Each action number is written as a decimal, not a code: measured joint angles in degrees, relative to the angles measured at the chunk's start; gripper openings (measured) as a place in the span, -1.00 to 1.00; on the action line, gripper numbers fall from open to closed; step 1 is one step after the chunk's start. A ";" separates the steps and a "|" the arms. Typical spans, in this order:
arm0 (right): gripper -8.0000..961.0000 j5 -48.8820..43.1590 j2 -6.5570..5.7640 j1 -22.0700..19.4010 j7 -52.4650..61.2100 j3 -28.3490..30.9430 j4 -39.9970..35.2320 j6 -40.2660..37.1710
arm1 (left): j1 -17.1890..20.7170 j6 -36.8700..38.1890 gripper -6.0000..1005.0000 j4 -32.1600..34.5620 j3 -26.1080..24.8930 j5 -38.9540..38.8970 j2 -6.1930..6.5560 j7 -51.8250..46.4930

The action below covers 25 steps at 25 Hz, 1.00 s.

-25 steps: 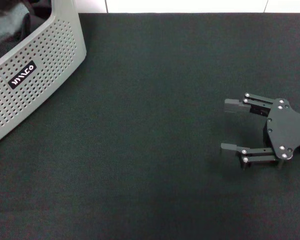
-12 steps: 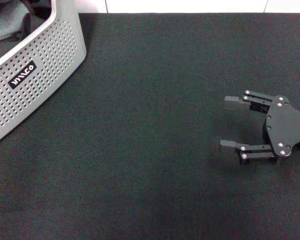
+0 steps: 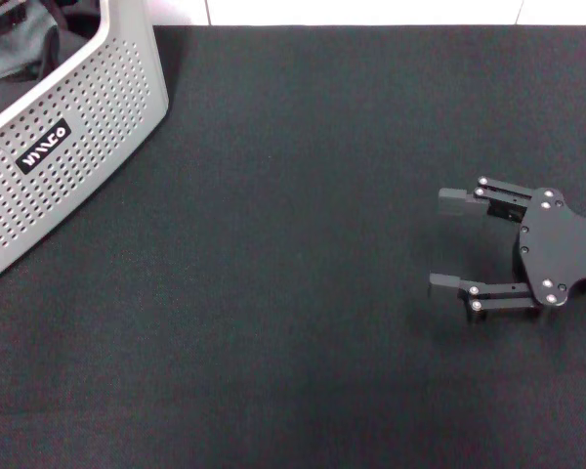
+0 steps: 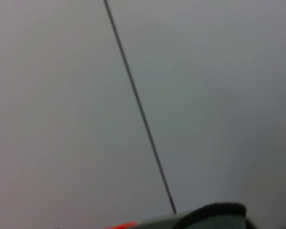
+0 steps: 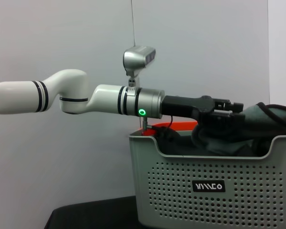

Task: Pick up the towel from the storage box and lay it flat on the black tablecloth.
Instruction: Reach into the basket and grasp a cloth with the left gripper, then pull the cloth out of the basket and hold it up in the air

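Right claw (image 3: 447,244) lies low over the black tablecloth (image 3: 293,293) at about 3 o'clock in the head view, fingers spread wide, holding nothing, tips aimed toward 9 o'clock. It is idle and well apart from the work.

Left claw (image 5: 229,112) is the working one. The right wrist view shows the left arm reaching level over the rim of the storage box (image 3: 68,147), its claw end down among the cloth heaped inside. Whether its fingers are spread or pressed on fabric cannot be told — they are buried in the folds.

Governing relation: the towel (image 3: 20,49) sits inside the storage box at roughly 10 o'clock in the head view, directly at and under the left claw, and far across the table from the right claw. The left arm is clearly the nearer. The towel is bunched, so no long axis can be read; a grey-green mound rises above the rim in the right wrist view, with an orange patch showing behind.

Obstructions, judged: the perforated wall of the storage box stands between the towel and the open tablecloth, so the cloth must come up clear of the rim before it travels toward 4 o'clock. Darker fabric lies in the box beside the towel and may drag along — a risk worth noting.

Farther off: a plain pale wall with one thin dark seam.
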 joint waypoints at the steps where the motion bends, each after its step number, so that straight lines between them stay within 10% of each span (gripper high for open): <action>1: 0.82 -0.01 0.00 -0.06 0.00 -0.01 0.03 0.01 | -0.40 -0.82 0.11 -0.88 0.02 0.31 0.01 0.47; 18: 0.82 0.06 0.09 -0.18 0.42 -0.38 0.71 0.42 | -1.60 -8.57 -0.05 -6.84 0.65 -9.63 -0.35 4.64; 25: 0.82 0.18 0.11 -0.32 0.17 -0.28 1.16 1.49 | 0.12 -1.17 -0.72 -10.00 0.23 -19.35 -0.05 10.70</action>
